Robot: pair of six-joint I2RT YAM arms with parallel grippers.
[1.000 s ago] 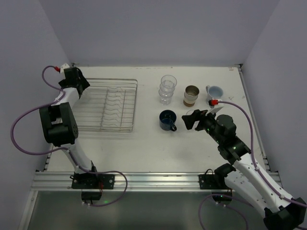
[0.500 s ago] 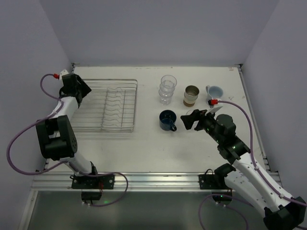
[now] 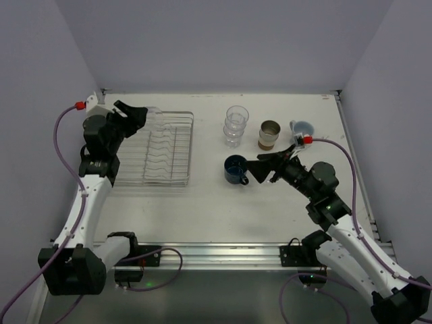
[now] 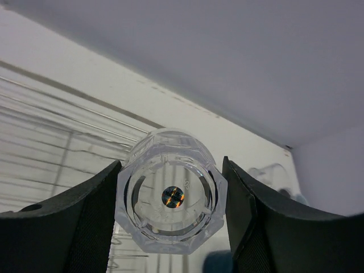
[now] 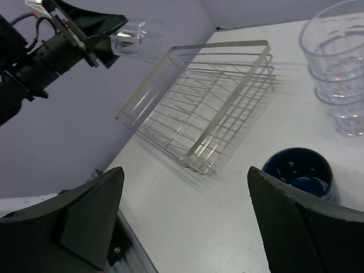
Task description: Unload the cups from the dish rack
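My left gripper (image 3: 137, 113) is shut on a clear plastic tumbler (image 3: 154, 116) and holds it sideways in the air above the back left of the dish rack (image 3: 177, 162). In the left wrist view the tumbler's base (image 4: 170, 196) sits between the two black fingers (image 4: 74, 224). The silver wire rack holds no other cups that I can see. A stack of clear tumblers (image 3: 236, 125), a brown-tan cup (image 3: 269, 133), a pale blue cup (image 3: 302, 127) and a dark blue mug (image 3: 234, 169) stand on the table to the right. My right gripper (image 3: 264, 167) is open and empty beside the mug.
The right wrist view shows the rack (image 5: 227, 108), the mug (image 5: 301, 170), the tumbler stack (image 5: 338, 62) and the left gripper with its tumbler (image 5: 136, 42). Purple walls close the table at back and sides. The metal rail (image 3: 216, 255) runs along the near edge.
The left arm has swung from the back left corner to above the rack, with the clear tumbler raised in its gripper. The right gripper has tilted slightly toward the mug.
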